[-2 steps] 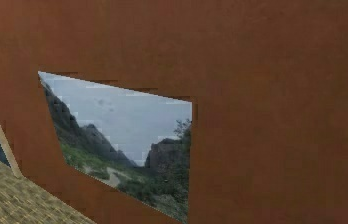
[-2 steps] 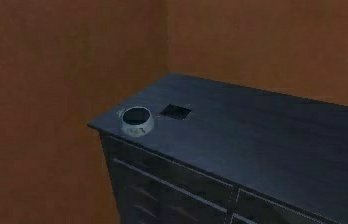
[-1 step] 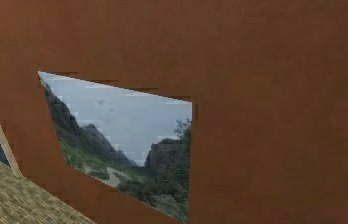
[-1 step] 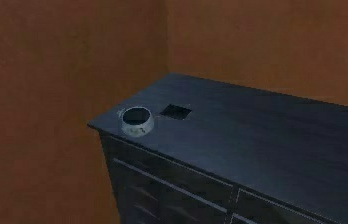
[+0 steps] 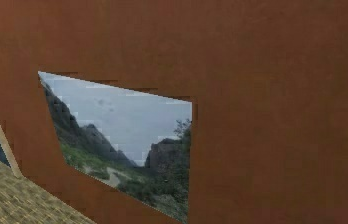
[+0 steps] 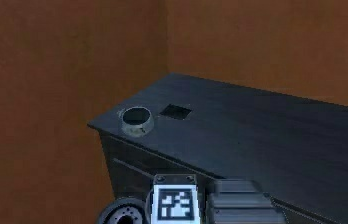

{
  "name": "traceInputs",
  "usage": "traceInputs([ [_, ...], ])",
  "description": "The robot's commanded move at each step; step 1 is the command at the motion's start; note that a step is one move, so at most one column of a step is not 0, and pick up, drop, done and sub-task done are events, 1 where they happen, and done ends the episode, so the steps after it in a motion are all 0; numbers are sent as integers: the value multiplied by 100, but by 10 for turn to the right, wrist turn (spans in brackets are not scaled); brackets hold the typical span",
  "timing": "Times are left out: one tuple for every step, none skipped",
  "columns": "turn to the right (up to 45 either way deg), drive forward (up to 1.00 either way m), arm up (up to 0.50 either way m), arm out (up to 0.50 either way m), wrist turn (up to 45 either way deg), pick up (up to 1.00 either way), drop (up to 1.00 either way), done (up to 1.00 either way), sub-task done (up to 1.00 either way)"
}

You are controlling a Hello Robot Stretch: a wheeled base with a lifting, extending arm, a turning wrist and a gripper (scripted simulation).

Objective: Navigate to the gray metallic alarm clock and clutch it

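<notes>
One grey clock, apart from fingers

one picture, one table, one round grey object, one dark square.

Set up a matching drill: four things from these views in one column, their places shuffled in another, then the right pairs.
Things:
1. landscape picture
2. gray alarm clock
3. flat dark square
4. white marker square

Places:
A. at the arm side view's bottom edge
B. on the brown wall
C. by the left corner of the dark tabletop
D. on the tabletop, just right of the clock

Pairs: 1-B; 2-C; 3-D; 4-A
</notes>
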Motion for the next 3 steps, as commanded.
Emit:
traceInputs([
  [0,0,0,30,0,0,0,0,0],
  [0,0,0,0,450,0,0,0,0],
  [0,0,0,0,450,0,0,0,0],
])
